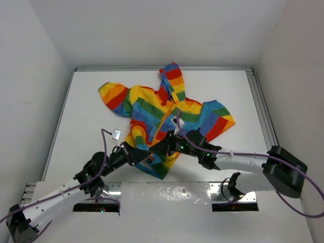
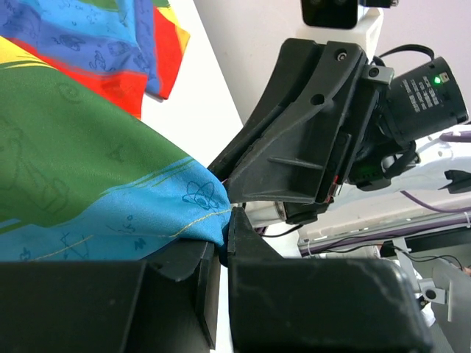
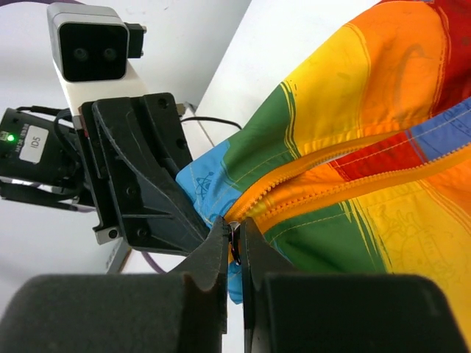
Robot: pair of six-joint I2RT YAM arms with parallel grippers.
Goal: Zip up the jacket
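The rainbow-striped jacket (image 1: 167, 114) lies spread on the white table, hood toward the back. Its front is open above the hem, and the orange zipper teeth (image 3: 353, 187) split into two rows. My left gripper (image 1: 143, 156) is shut on the blue bottom hem (image 2: 199, 202) of the jacket. My right gripper (image 1: 161, 148) faces it, shut on the small dark zipper pull (image 3: 235, 246) at the bottom of the zipper. The two grippers are almost touching. The jacket's green and blue stripes (image 2: 73, 147) fill the left side of the left wrist view.
The white table (image 1: 91, 136) has raised rails on the left and right sides (image 1: 260, 101). A small camera is mounted on the left arm's wrist. Grey walls enclose the back and sides.
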